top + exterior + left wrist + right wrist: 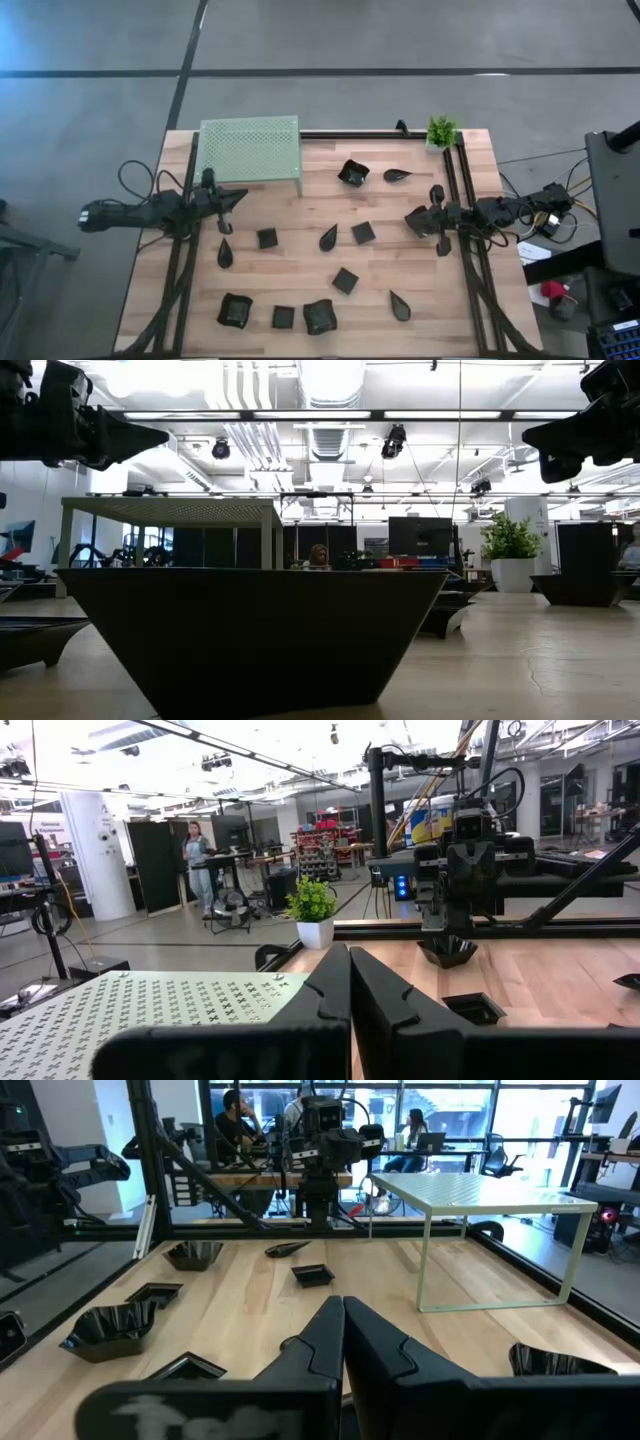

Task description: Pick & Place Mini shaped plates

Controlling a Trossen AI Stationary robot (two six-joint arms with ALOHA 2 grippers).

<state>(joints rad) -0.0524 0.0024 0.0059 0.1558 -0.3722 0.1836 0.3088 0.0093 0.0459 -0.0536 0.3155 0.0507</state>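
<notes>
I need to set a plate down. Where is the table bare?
Bare wood lies between the green stand and the wavy black dish to its right, and along the table edge on the right gripper side. The plates crowd the near half.

A pale green perforated stand [250, 150] rests on thin legs near the far left corner of the wooden counter [300, 250], and a small green potted plant [441, 132] in a white pot sits at the far right corner. A black rail [350, 133] runs along the far edge between them. Beyond the counter lies grey floor [100, 40]; the left wrist view shows a person [197, 860] standing by equipment, and the right wrist view shows seated people [240, 1120] at desks before windows.
</notes>
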